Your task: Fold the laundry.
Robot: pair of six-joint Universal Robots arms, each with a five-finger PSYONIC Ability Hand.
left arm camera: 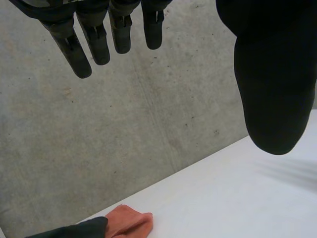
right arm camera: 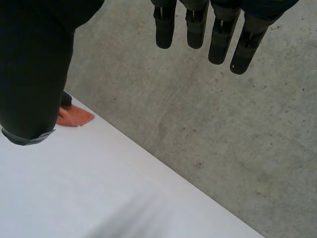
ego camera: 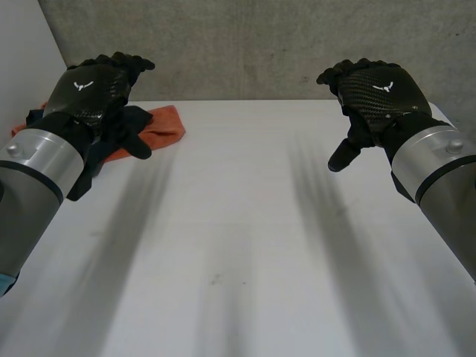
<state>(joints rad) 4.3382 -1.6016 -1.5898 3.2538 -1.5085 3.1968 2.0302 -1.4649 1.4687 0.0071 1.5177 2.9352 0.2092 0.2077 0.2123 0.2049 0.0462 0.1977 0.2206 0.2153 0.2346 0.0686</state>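
Nearest us, the left arm (ego camera: 37,178) and the right arm (ego camera: 439,171) reach in over the white bench (ego camera: 245,245). The left hand (ego camera: 93,89) is raised above the bench's far left corner. In its wrist view its fingers (left arm camera: 94,44) hang straight and a little apart, the thumb stands well off to the side, and it holds nothing. The right hand (ego camera: 375,93) is raised over the far right part of the bench. Its fingers (right arm camera: 198,29) are likewise straight and spread, the thumb is apart from them, and nothing is in its grasp. The orange cloth (ego camera: 160,126) lies bunched on the bench at that far left corner, close to the grey wall (ego camera: 260,44) and partly under the left hand. In the left wrist view a dark cloth (left arm camera: 74,230) lies touching it. The right hand is well apart from both cloths.
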